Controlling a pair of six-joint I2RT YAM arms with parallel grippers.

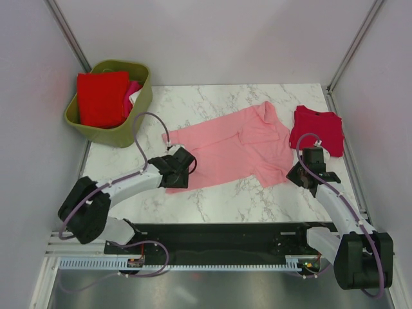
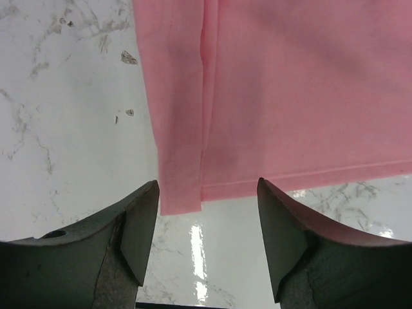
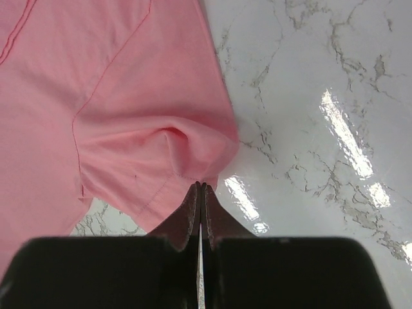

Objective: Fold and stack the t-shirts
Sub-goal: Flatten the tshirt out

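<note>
Light pink t-shirt (image 1: 232, 151) lies flat on the table (image 1: 212, 201), bare marble along its near edge. Left claw (image 2: 207, 183) hangs released over its hem corner; right claw (image 3: 201, 186) pinches its sleeve edge.

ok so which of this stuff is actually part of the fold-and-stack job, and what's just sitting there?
Job:
- light pink t-shirt, spread out
- dark crimson t-shirt, folded, at right
- bright red t-shirt, in the basket
- hot pink cloth beside it, mostly hidden

Not the job:
- olive-green basket
- marble table
</note>
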